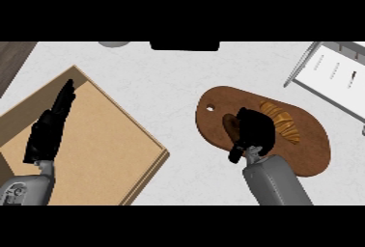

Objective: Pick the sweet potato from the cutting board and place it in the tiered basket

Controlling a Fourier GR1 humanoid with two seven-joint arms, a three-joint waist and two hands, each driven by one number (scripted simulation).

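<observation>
While the left robot hand (50,130) rests flat and straight-fingered, the right robot hand (253,132) curls over the sweet potato (231,125) on the cutting board (314,144), probably gripping it for lifting.

Count-wise: one cutting board (310,144), one sweet potato (230,126), one croissant (283,121) (sitting on the board), one tiered basket (335,72), one wooden tray (92,144), two hands.

- The right hand (253,131) curls down over the sweet potato (230,126) on the brown cutting board (314,149).
- A croissant (283,123) lies just beside it.
- The left hand (50,128) rests, fingers straight, over a wooden tray (107,144).
- The tiered basket (335,72) stands at upper right.
</observation>
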